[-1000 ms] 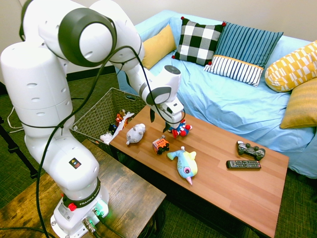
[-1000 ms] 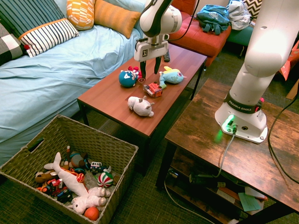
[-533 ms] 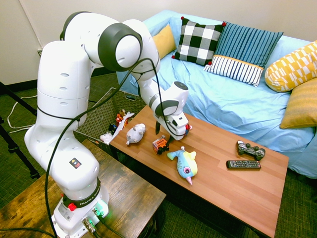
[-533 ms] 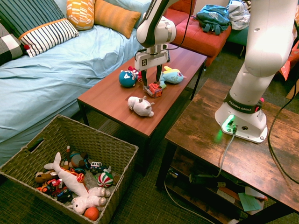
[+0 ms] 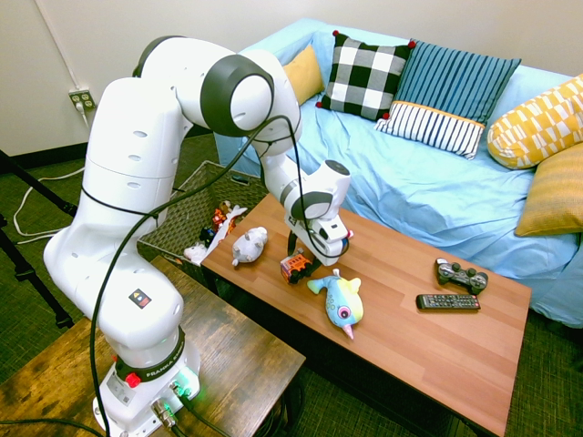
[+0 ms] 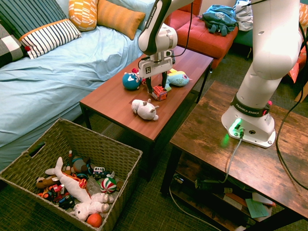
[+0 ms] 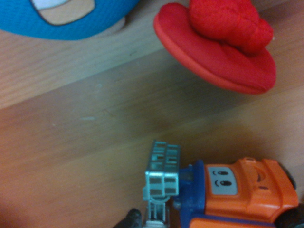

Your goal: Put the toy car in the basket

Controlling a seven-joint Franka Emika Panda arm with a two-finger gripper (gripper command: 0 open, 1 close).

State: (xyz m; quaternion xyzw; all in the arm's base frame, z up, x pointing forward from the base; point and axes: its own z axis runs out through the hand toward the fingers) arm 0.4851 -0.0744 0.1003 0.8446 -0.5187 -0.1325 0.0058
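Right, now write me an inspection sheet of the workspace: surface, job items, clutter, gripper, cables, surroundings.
Surface: wood-topped coffee table, no spills seen.
Job items: orange toy car on the table; wicker basket on the floor, already holding toys.
Clutter: grey plush, blue-and-red plush, pastel plush, game controller, remote.
Gripper: open, fingers lowered around the car, not closed on it.
Cables: one black cable looping along the arm.
Surroundings: blue-covered sofa with cushions alongside.

Bright, even room light, pale glare on the white arm (image 5: 137,137), wrist view dimmer, softly blurred
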